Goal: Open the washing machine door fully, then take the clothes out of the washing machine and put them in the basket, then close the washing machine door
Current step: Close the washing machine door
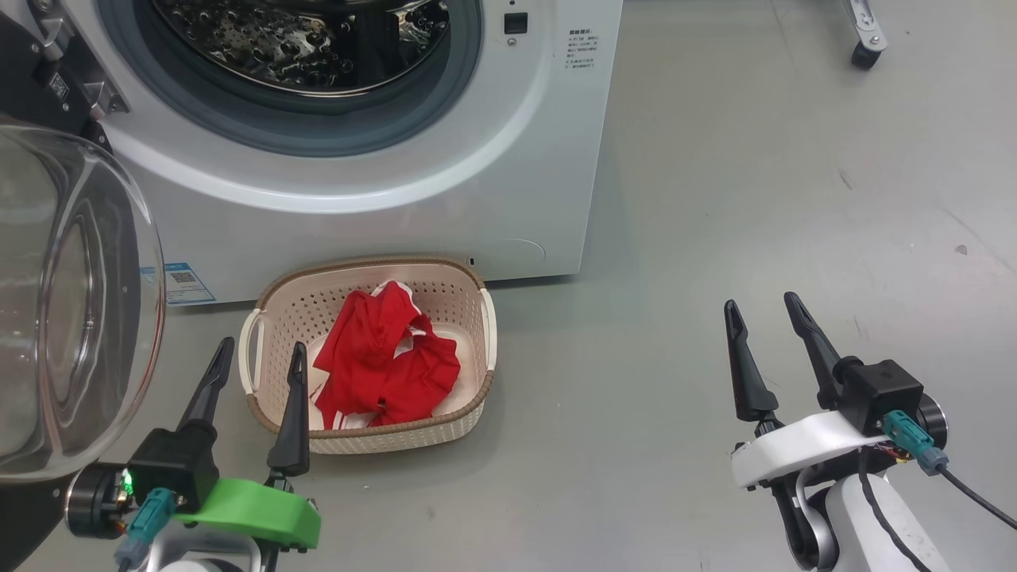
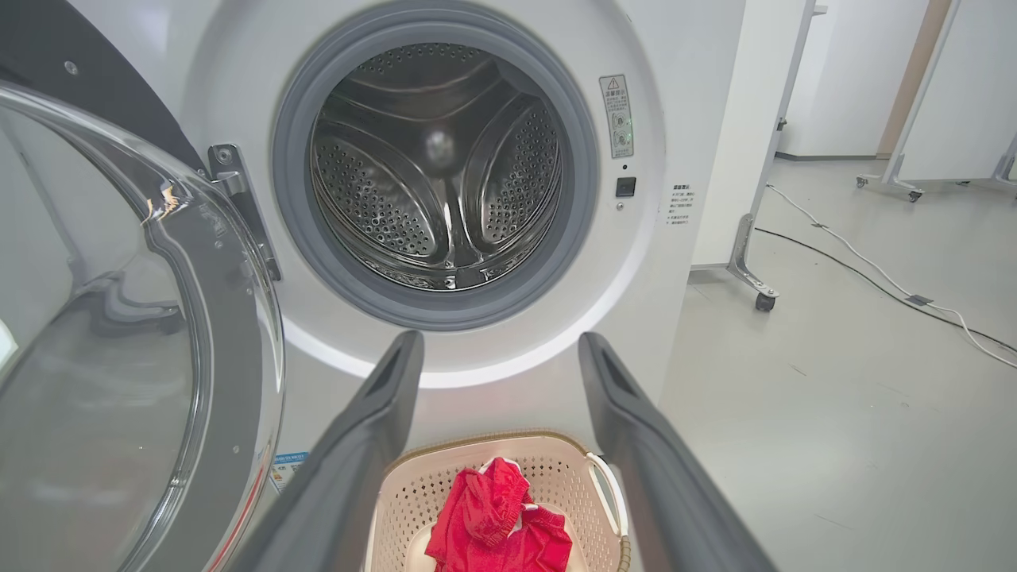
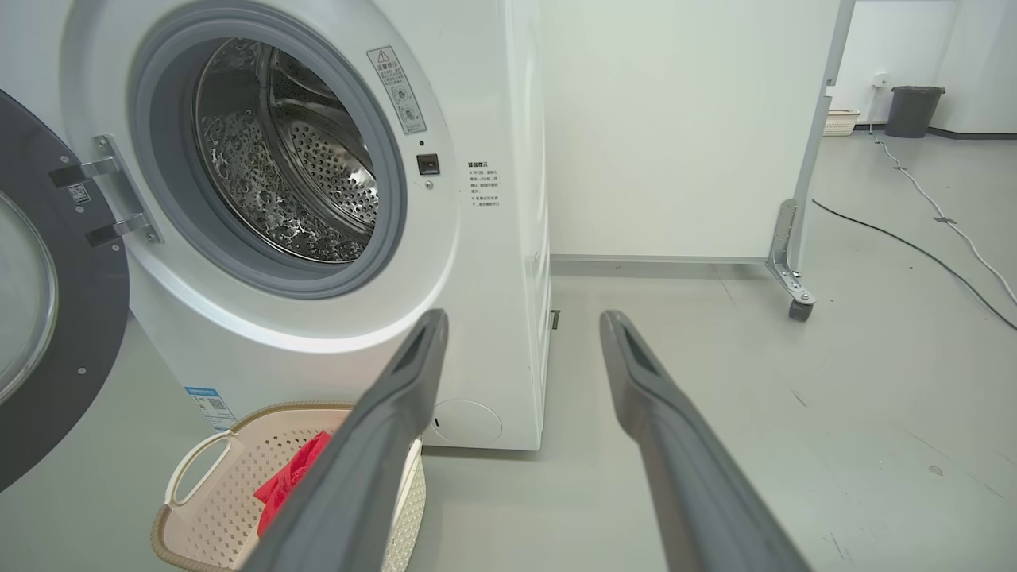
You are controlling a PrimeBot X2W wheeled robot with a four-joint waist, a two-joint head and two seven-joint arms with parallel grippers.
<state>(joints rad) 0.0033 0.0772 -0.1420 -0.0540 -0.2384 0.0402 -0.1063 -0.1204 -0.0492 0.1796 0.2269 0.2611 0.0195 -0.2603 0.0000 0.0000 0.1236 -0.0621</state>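
One door (image 1: 71, 302) wide open, basket (image 1: 457, 298) beside, partition (image 3: 675, 127) beyond

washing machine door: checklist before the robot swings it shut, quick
1. Steel drum free of clothes: ok, as far as it can be seen.
2. Red clothes inside the basket: ok.
3. Grey rubber ring with nothing draped over it: ok.
4. Left gripper open, holding nothing: ok.
5. Right gripper open, holding nothing: ok.
6. Basket out of the washing machine door's swing path: cannot tell.
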